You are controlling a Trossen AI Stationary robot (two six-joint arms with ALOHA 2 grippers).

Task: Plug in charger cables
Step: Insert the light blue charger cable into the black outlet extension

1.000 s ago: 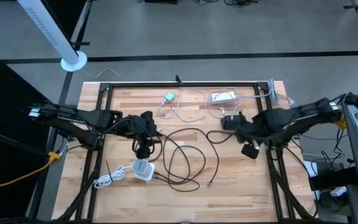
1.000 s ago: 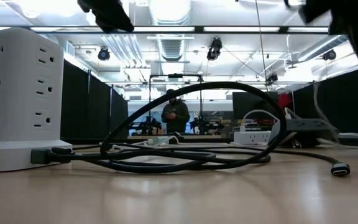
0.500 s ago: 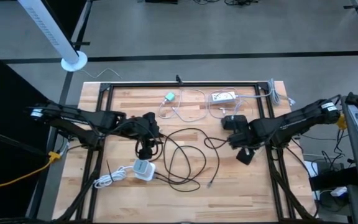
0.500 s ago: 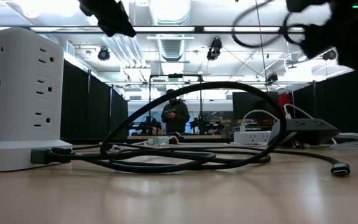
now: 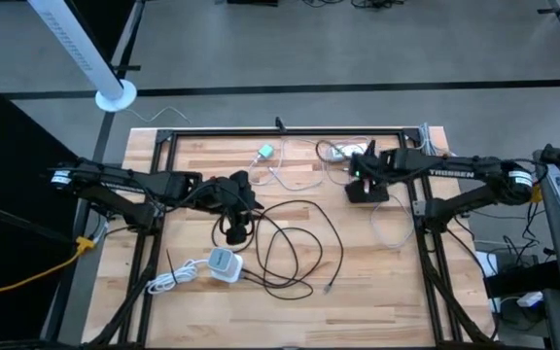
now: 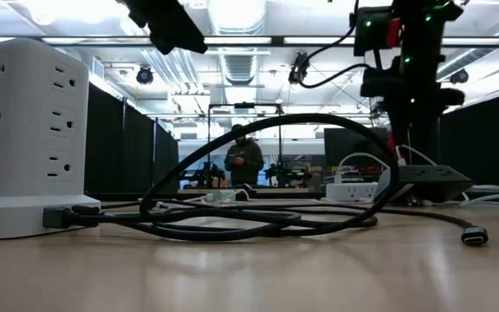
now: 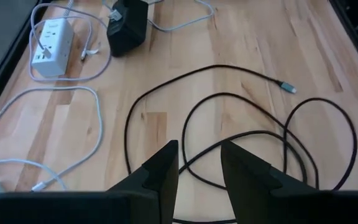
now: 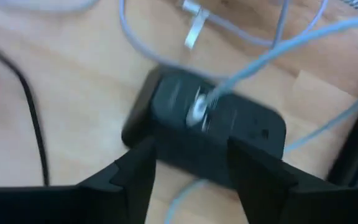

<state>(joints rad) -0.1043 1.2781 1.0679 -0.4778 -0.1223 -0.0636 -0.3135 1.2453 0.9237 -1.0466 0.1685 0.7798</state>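
Charger cables sprawled mid-frame: thin, limp, light; best pinched just behind a plug tip. Right gripper spread above dark adapter, upper right; left gripper spread, empty, centre-left.

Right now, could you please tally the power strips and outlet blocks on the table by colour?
White: 2 (outlet tower, small power strip)
Black: 1 (power box)
Total: 3
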